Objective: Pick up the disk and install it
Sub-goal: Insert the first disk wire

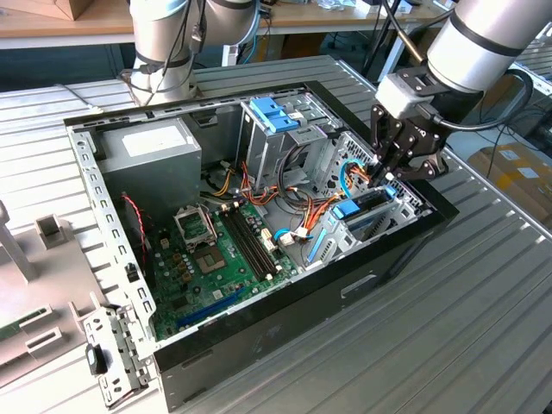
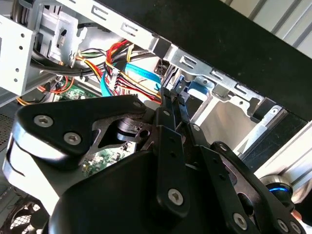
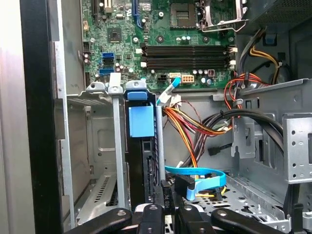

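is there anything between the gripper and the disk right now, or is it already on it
Nothing visible stands between them. The gripper is down at the disk, which sits on edge in the drive bay by the case's front wall. In the first wrist view its fingers reach the disk's near edge; the blue cable lies beside them.

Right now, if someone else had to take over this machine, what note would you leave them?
End effector: down inside the open computer case, right at the disk's edge, on the exterior view's right.
Disk: standing on edge in the metal drive bay, its blue side piece toward the motherboard.
Done: the disk is off the table and in the bay.
Left: the pictures do not show whether it is fully seated, and the end effector is not yet clear of it.
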You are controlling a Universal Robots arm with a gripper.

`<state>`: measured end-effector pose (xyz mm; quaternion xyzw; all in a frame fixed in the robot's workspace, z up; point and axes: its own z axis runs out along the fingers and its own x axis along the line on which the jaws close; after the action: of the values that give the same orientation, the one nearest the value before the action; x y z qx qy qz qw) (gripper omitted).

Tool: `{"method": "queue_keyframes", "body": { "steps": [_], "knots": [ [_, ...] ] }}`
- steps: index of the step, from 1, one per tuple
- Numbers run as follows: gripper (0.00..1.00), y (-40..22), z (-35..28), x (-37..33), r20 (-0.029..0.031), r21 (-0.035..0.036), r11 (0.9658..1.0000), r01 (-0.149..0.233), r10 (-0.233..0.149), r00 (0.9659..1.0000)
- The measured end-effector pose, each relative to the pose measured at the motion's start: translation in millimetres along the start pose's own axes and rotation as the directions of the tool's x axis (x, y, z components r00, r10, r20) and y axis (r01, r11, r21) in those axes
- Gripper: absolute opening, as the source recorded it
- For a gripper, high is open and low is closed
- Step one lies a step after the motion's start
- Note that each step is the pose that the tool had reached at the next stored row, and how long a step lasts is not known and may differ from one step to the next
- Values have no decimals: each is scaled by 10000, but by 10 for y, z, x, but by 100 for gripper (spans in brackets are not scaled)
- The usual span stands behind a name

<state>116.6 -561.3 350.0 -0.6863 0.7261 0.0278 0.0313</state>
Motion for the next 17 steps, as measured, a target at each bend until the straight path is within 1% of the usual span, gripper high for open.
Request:
{"method": "queue_keyframes", "body": {
  "steps": [1,3,7,17],
  "knots": [
    [18,4,-1,11,-1,0,10000,0,0,10000],
    [18,17,-5,53,-2,0,10000,1,-1,10000],
    [18,28,4,84,12,0,10000,-1,1,10000],
    [18,35,42,96,14,0,10000,-7,7,10000]
  ]
}}
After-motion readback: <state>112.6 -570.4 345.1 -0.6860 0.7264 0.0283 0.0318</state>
